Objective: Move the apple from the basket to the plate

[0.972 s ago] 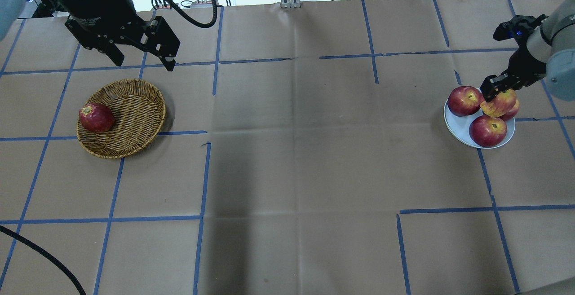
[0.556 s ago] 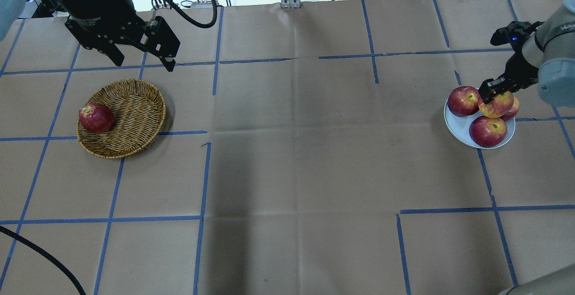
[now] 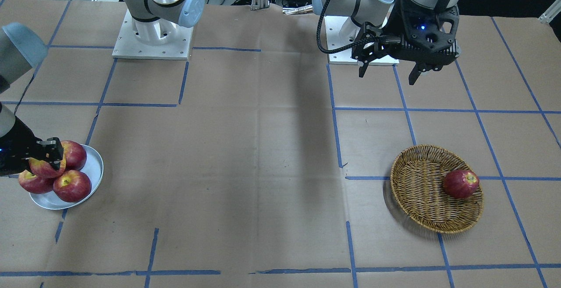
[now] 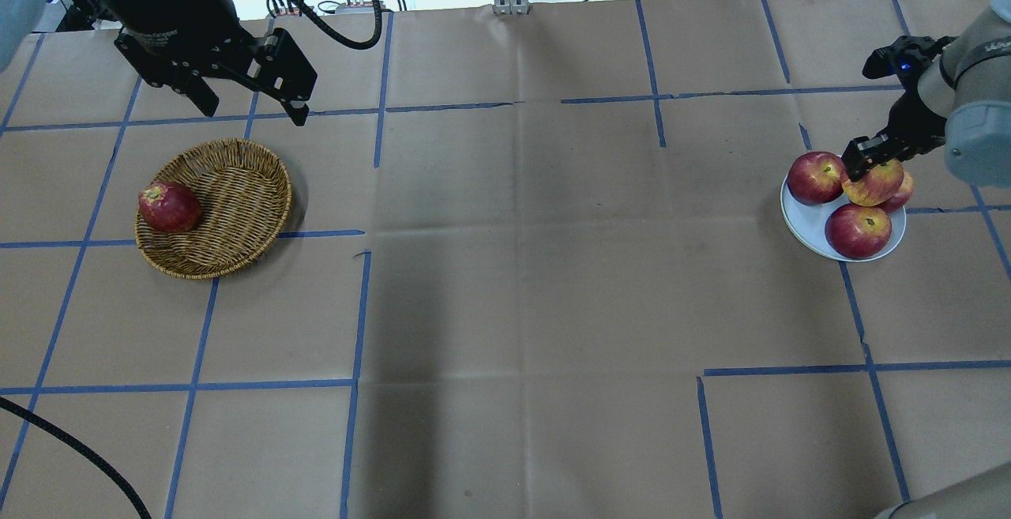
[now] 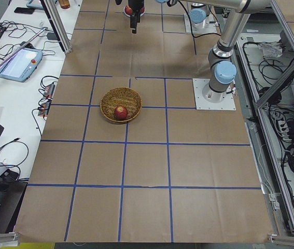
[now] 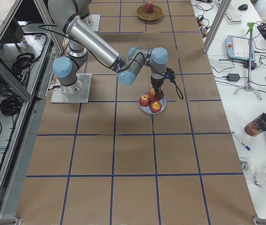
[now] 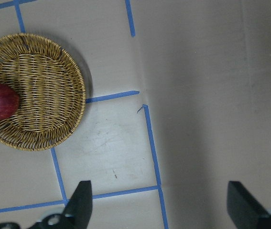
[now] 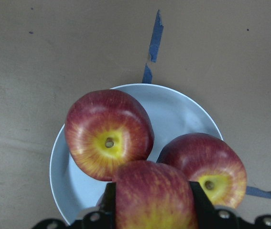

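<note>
The left gripper [image 4: 254,110] hangs empty, jaws wide apart, near the round woven brown wicker basket [image 4: 245,187], where one dark red apple [image 4: 169,207] lies. Far right, the right gripper [image 8: 152,205] is clamped on the lighter, yellow-blushed red apple [image 4: 877,185], which sits straight below it over the small pale grey-white plate [image 4: 799,215], above three darker red apples [image 4: 858,230]. Whether it rests on them is hidden, and the rightmost one is mostly covered

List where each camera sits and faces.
Front-facing: across table, facing both bases.
Overhead: behind robot, downward; basket left, plate right.
Exterior left: table's end, basket nearest.
Exterior right: opposite end, right arm nearest.
Left wrist: downward, left hand open, basket upper-left.
Right wrist: downward, right hand gripping apple above plate.
First two share basket, plate.
</note>
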Motion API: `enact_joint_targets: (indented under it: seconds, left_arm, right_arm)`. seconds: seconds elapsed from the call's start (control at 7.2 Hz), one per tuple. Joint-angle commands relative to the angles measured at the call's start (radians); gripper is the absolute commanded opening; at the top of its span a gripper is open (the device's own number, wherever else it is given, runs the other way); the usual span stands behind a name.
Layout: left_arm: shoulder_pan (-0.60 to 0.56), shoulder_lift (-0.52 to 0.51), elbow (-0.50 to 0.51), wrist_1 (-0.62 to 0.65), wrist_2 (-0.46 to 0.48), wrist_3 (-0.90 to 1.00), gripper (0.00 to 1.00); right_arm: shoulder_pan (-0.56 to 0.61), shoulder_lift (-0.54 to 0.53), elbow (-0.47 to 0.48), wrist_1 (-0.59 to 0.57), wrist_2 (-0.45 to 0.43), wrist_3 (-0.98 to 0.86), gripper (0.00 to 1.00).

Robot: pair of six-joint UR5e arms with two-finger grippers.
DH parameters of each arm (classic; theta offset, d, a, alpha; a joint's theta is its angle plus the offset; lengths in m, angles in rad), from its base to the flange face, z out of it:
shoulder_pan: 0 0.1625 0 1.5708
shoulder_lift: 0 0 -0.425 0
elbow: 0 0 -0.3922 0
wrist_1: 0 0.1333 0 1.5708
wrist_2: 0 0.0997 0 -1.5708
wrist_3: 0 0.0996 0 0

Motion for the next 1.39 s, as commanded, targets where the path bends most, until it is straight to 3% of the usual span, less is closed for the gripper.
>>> enact_joint_targets:
  seconds: [0.0,0.28,0.56,0.83,1.25]
  left_arm:
    - [0.0,-0.002,0.0,0.0,0.0,0.0,0.99]
    - [0.0,0.0,0.0,0.0,0.0,0.002,0.99]
    - [0.0,0.0,0.0,0.0,0.0,0.002,0.99]
    - [0.0,-0.002,0.0,0.0,0.0,0.002,0.99]
    - [0.0,-0.002,0.0,0.0,0.0,0.002,0.99]
  right_arm:
    - [0.002,-0.014,-0.01,0.013,-0.025,0.008,1.0]
    - [0.022,-0.069,-0.076,0.08,-0.004,0.008,1.0]
    - [0.124,-0.141,-0.188,0.303,0.023,0.108,1.0]
    - [0.266,-0.227,-0.202,0.445,0.024,0.348,1.0]
    - [0.413,-0.284,-0.196,0.533,0.014,0.613,1.0]
